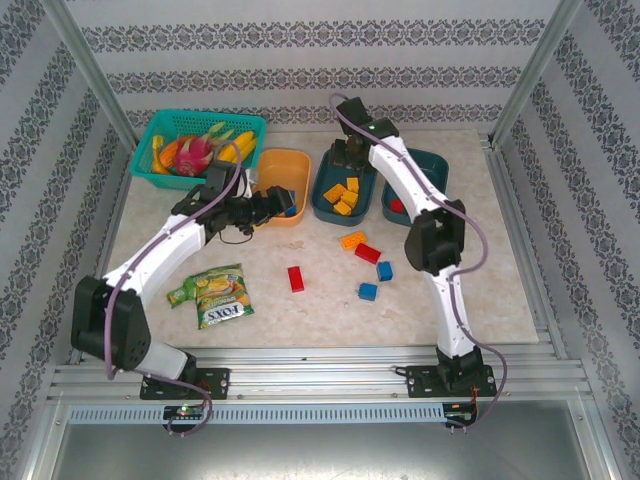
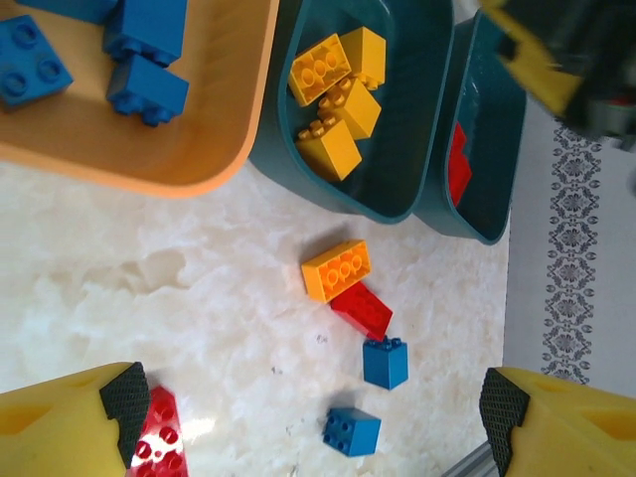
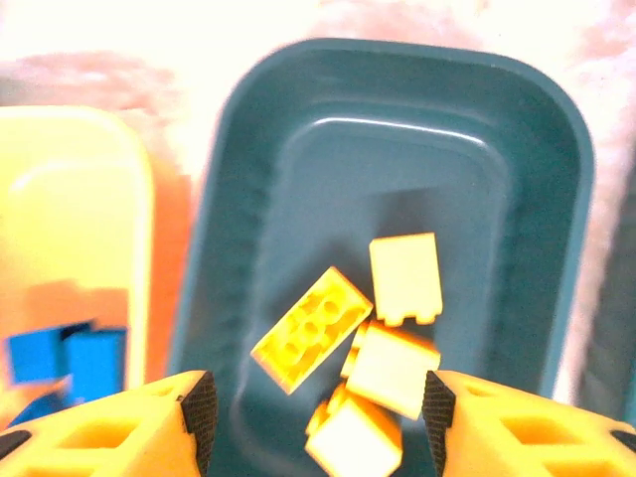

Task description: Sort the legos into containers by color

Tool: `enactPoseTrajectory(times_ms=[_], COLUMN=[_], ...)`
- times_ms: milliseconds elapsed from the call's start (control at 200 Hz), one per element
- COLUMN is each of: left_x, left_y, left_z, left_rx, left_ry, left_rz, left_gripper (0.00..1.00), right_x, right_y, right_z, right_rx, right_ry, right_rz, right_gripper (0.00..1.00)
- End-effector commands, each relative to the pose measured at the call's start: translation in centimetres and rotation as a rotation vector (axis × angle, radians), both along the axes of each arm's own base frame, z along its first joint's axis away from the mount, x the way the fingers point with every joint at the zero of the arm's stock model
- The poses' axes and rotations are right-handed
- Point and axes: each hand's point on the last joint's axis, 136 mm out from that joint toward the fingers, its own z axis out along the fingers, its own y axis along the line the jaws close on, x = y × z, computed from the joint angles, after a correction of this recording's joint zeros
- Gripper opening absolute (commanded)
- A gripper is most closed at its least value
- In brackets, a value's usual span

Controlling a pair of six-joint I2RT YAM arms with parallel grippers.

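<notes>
Noted: left gripper point(image 2: 310, 417) spread, empty; right gripper point(image 3: 318, 417) spread, empty, over teal tub point(image 3: 229, 248); yellow bricks point(image 3: 310, 328) at its six o'clock.

At the back of the counter point(image 1: 300, 325), a left tub point(image 1: 285, 165), a middle tub point(image 1: 324, 203) and a right tub point(image 1: 435, 162) are set in a row, with bricks point(image 2: 338, 109) lying in each. A basket point(image 1: 200, 118) is placed left of them. Loose bricks point(image 1: 368, 253) are scattered in front, and a packet point(image 1: 215, 297) lies further left.
</notes>
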Motion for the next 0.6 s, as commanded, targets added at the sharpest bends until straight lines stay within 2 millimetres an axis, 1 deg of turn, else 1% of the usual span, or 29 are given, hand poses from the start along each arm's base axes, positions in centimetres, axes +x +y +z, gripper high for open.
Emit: enactPoseTrajectory(times_ms=[0,20,80,120,160,225,265,275,310,320,335,395,470,510,595], left_x=[-2.7,-3.1,-4.5,-5.5,-6.4,-7.9,-8.8,-9.1,-9.9,-10.2,-10.6,-12.0,-13.7,-14.4,-15.7], left_y=[1.7,2.0,2.7,3.2,3.6,4.1,4.5,4.6,5.0,5.1,5.2,5.7,6.2,6.4,6.7], left_z=[-0.2,0.1,-0.1,-0.1,-0.3,-0.1,-0.5,-0.4,-0.6,-0.7,-0.8,-1.2,-1.8,-2.1,-2.6], left_rx=[0.054,0.056,0.073,0.083,0.089,0.085,0.091,0.092,0.097,0.098,0.100,0.102,0.097,0.092,0.082], left_ry=[0.013,0.008,0.016,0.020,0.028,0.020,0.027,0.025,0.030,0.030,0.032,0.039,0.051,0.057,0.065], left_rz=[0.004,0.008,0.024,0.033,0.042,0.047,0.052,0.053,0.057,0.057,0.058,0.064,0.068,0.071,0.078], left_gripper=[0.89,0.89,0.89,0.89,0.89,0.89,0.89,0.89,0.89,0.89,0.89,0.89,0.89,0.89,0.89], right_x=[-3.2,-3.9,-6.1,-7.9,-9.7,-13.0,-14.8,-15.5,-17.0,-17.7,-18.1,-20.5,-22.7,-23.5,-24.7], right_y=[0.9,1.1,2.0,2.9,3.9,5.4,6.1,6.3,6.8,7.0,7.2,8.1,9.6,10.6,12.1], right_z=[3.8,3.9,4.1,3.9,3.3,1.7,0.6,-0.1,-1.0,-1.7,-1.9,-4.0,-5.8,-6.7,-9.0], right_rx=[-0.003,0.001,0.014,0.014,0.009,-0.009,-0.016,-0.022,-0.028,-0.032,-0.031,-0.040,-0.068,-0.086,-0.129], right_ry=[-0.070,-0.070,-0.068,-0.062,-0.046,-0.011,0.012,0.024,0.042,0.057,0.059,0.104,0.134,0.147,0.189], right_rz=[0.026,0.031,0.053,0.080,0.110,0.154,0.174,0.180,0.191,0.196,0.201,0.223,0.269,0.299,0.344], right_gripper=[0.59,0.59,0.59,0.59,0.59,0.59,0.61,0.61,0.63,0.64,0.64,0.68,0.74,0.77,0.77])
